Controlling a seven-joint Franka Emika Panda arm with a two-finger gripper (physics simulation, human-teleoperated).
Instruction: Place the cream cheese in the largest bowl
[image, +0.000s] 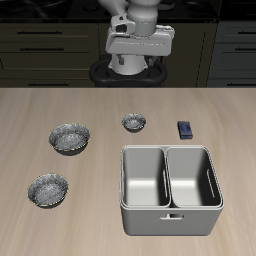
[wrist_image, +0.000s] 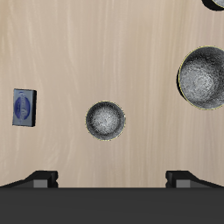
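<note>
- We see the small dark blue rectangular cream cheese box (image: 186, 129) lying flat on the pale wooden tabletop (image: 60, 105), just behind the grey two-compartment metal tub (image: 169, 187).
- The largest shiny silver-grey speckled bowl (image: 69, 137) sits well apart from it, past the tiny silver bowl (image: 134, 122).
- A shallower silver bowl (image: 48, 189) lies nearer the front edge.
- Our gripper (wrist_image: 112, 178) hangs above the tabletop, fingers spread wide, holding nothing.
</note>
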